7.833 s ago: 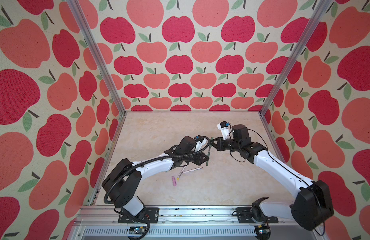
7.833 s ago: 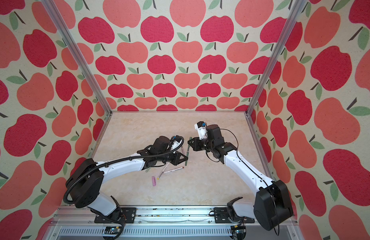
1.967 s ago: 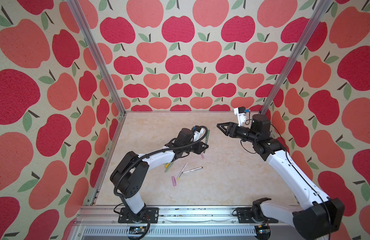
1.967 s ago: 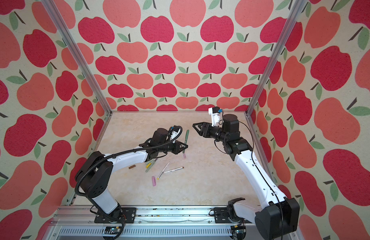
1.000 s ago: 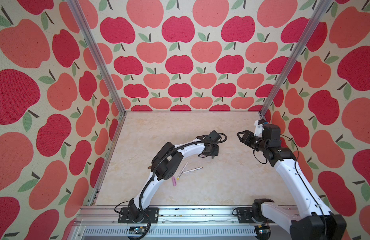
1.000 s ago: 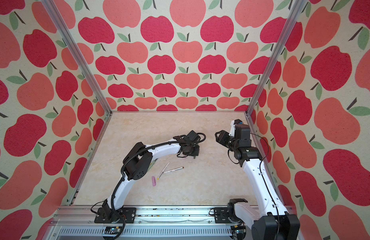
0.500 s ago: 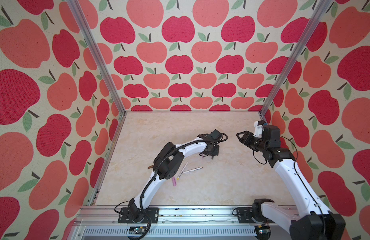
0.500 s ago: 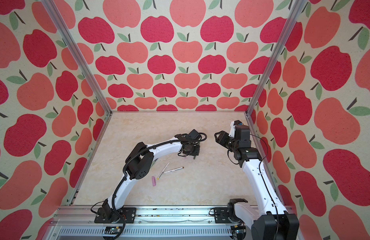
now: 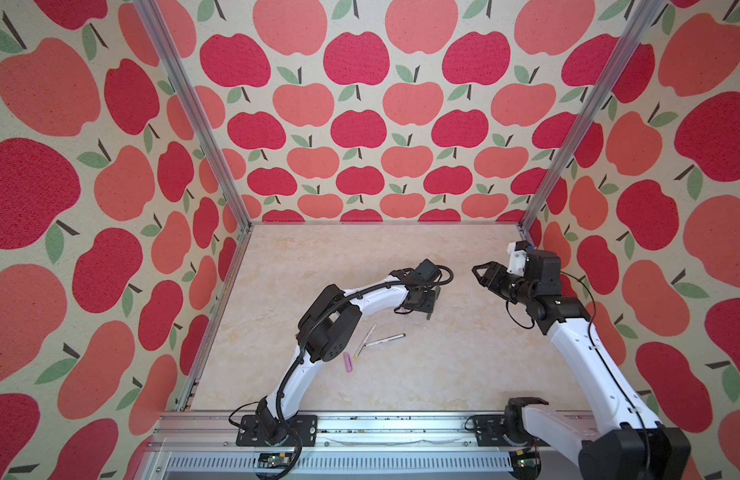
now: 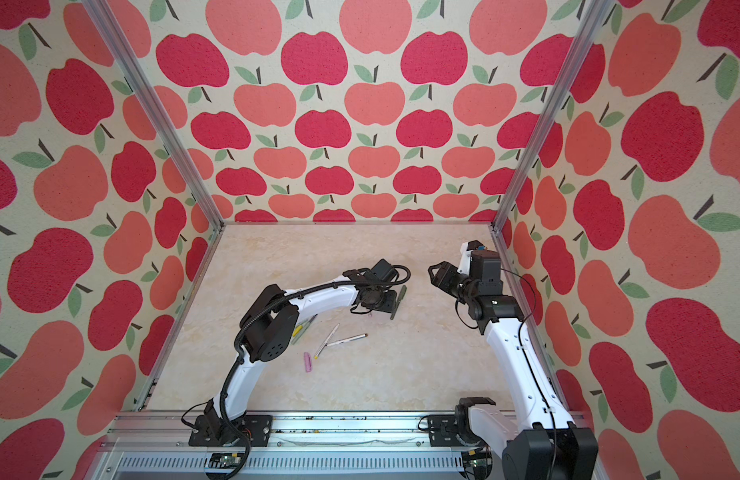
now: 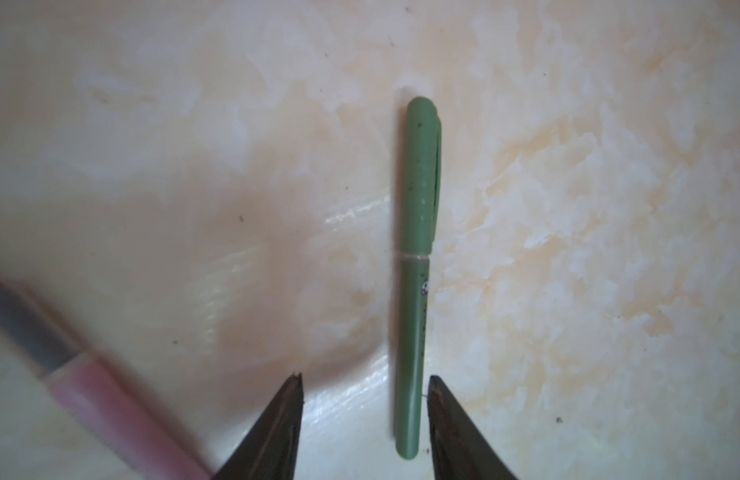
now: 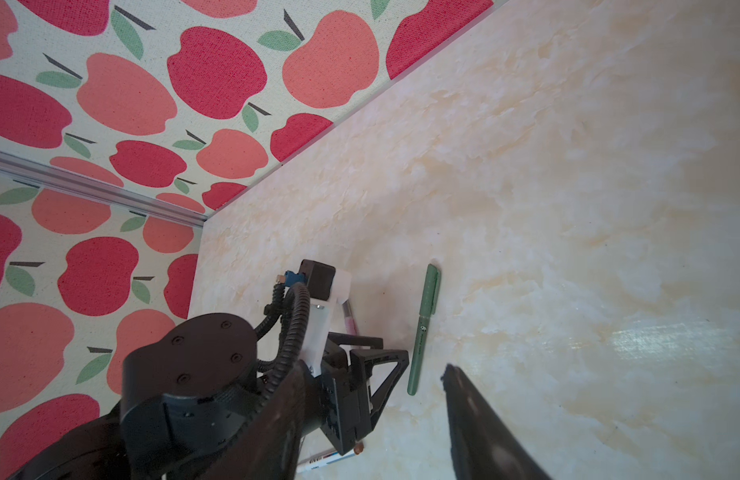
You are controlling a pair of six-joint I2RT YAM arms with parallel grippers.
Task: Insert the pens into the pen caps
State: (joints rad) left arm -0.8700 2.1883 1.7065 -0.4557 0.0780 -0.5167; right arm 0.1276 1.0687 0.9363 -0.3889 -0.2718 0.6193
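The capped green pen lies flat on the bench, pointing straight out between the left gripper's parted jaws, ungripped; the right gripper, jaws parted and empty, hangs well apart.

Bright, even light fills both top views; their silver aluminium corner posts splay outward with lens distortion. In the left wrist view white glare streaks the glossy cream marbled tabletop, and a pink plastic pen is smeared out of focus.
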